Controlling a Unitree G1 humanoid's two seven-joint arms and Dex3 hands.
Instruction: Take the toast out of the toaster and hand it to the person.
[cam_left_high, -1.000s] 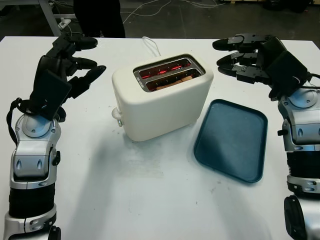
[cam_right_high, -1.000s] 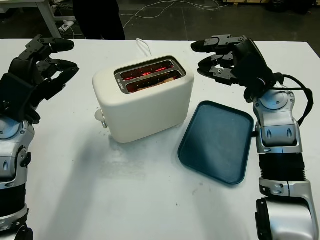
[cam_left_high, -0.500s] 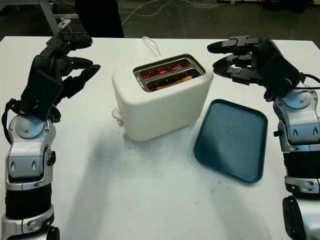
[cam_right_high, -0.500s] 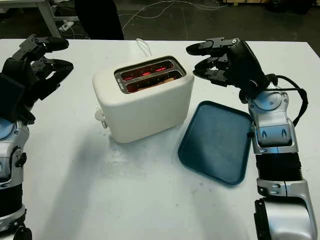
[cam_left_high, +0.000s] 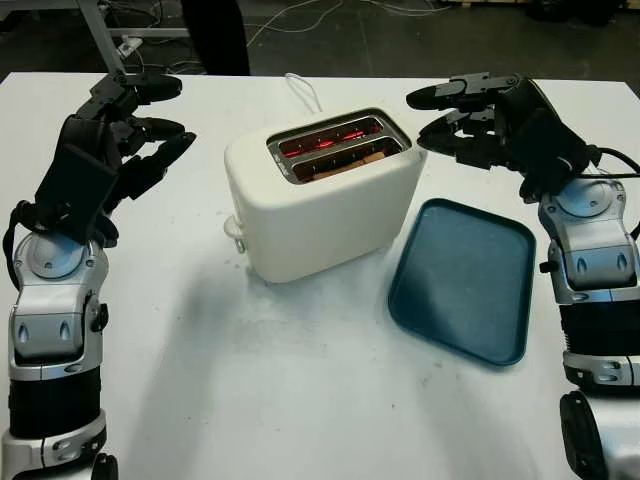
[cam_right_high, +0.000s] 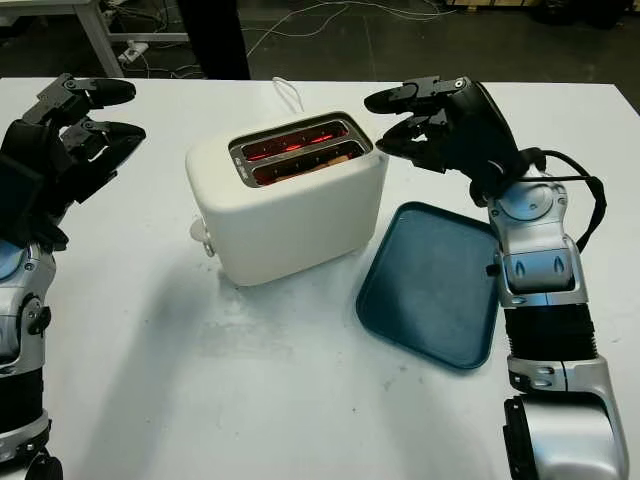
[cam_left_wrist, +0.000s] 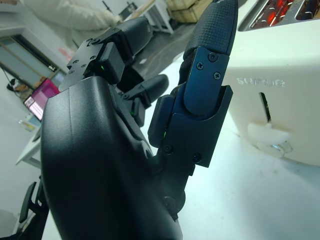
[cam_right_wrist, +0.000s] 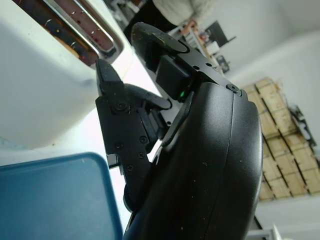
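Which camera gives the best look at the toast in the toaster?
The left eye view: it looks down into both slots of the toaster, with the toast peeking out of the nearer slot. The right eye view shows much the same. The left wrist view catches a slot corner from the side; the right wrist view skims across the slots.

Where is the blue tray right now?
In the head views, the blue tray lies flat on the white table, just right of the toaster, below the right hand.
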